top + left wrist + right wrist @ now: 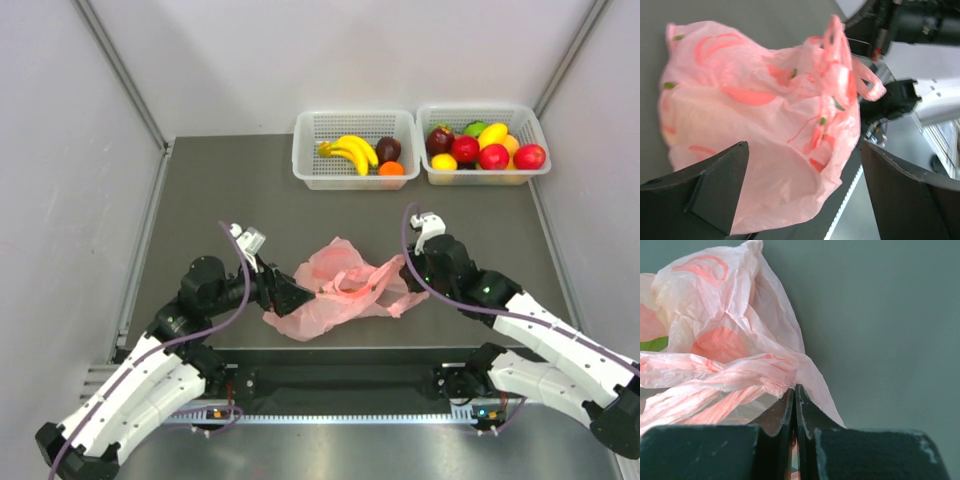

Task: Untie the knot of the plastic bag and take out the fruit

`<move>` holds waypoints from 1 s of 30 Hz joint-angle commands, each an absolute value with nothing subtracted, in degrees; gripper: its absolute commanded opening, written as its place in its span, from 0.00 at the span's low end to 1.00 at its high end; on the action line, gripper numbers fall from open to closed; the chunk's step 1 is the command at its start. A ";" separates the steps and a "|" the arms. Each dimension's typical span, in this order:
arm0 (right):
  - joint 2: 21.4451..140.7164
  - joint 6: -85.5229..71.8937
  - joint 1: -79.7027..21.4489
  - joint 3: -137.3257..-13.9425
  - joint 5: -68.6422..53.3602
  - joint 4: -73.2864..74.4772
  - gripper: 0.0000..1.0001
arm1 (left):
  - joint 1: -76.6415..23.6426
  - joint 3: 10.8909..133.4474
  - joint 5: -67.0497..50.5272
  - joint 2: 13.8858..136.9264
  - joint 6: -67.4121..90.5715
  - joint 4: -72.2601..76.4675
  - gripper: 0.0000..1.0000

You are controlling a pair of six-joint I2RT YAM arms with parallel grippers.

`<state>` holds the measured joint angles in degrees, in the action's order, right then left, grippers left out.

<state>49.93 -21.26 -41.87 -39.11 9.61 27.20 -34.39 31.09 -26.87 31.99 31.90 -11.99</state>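
Note:
The pink plastic bag (335, 285) is crumpled, with its handles held up off the dark table between my two arms. My left gripper (296, 296) is open at the bag's left end. In the left wrist view its fingers (720, 185) stand wide apart with the bag's body (765, 125) between them. My right gripper (409, 272) is shut on a twisted handle strip at the bag's right end (755, 372), its jaws pressed together (795, 388). The handle loops bunch up at the far end in the left wrist view (840, 75); I cannot make out a distinct knot. No fruit shows inside the bag.
Two white baskets stand at the back. The left one (310, 170) holds yellow bananas (350, 152), a dark purple fruit and an orange one. The right one (535, 135) holds several red, yellow and green fruits. Grey walls enclose the table on three sides.

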 commanded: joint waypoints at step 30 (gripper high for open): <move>47.20 -14.59 -44.30 -38.94 5.36 19.51 0.10 | -34.98 56.61 -37.86 71.55 21.79 -16.71 0.99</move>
<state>47.00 -15.44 -43.29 -36.12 4.51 20.84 -34.68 57.69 -30.02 75.55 19.40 -24.32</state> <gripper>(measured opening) 0.119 0.987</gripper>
